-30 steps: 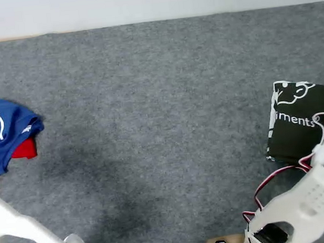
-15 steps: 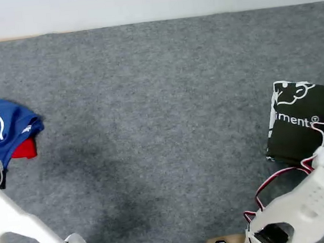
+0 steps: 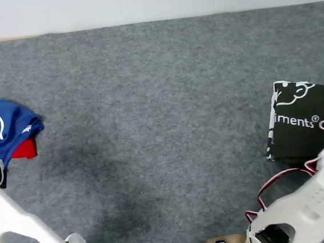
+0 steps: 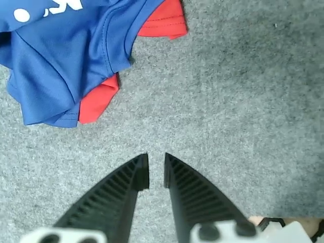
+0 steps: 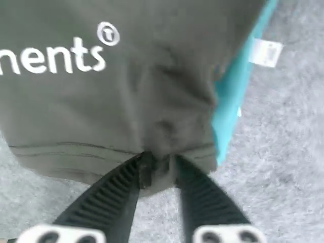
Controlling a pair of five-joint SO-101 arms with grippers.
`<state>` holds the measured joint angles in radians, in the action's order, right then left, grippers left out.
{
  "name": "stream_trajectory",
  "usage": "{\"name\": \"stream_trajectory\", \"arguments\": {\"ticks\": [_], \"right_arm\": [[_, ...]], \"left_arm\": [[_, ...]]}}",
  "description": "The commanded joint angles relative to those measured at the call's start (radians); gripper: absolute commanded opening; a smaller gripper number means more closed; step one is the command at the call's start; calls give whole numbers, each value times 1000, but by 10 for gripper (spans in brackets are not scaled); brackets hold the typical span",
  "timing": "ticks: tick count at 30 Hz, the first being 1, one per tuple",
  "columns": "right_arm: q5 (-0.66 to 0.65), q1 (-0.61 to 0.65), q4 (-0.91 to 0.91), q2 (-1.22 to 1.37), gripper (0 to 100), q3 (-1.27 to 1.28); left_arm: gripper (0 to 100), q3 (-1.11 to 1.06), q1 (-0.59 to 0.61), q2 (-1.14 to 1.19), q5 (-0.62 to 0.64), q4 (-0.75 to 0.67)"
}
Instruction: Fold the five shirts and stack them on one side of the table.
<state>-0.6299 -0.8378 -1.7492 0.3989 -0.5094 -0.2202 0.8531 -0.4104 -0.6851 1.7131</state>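
One black shirt (image 5: 101, 86) sits below the right gripper (image 5: 159, 164)

Four shirts can be counted: one blue shirt (image 3: 5, 128) and one red shirt (image 3: 24, 149) together at the left edge of the frame, one black shirt (image 3: 305, 122) at the right edge, and one teal shirt (image 5: 230, 96) peeking from beneath the black one. There are two white arms, the left arm (image 3: 11, 222) and the right arm (image 3: 308, 205), and two tools, the left tool (image 4: 156, 174) and the right tool (image 5: 158, 172). One grey bench (image 3: 160, 98) carries it all.
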Motion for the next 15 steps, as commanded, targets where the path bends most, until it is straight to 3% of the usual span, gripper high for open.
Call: {"name": "stream_trajectory", "arguments": {"ticks": [1,7,10,13,15], "right_arm": [[-18,-44,-38,-24,232,-55],[-14,15,-42,-147,227,-52],[-14,85,-41,-170,154,-49],[-14,156,-38,-170,9,-49],[-14,173,-39,-166,28,-48]], "left_arm": [[58,7,-5,-21,-9,-18],[58,5,-6,-21,-9,-37],[58,5,-6,-21,-9,-48],[58,5,-6,-20,-9,-48],[58,5,-6,-20,-9,-48]]}}
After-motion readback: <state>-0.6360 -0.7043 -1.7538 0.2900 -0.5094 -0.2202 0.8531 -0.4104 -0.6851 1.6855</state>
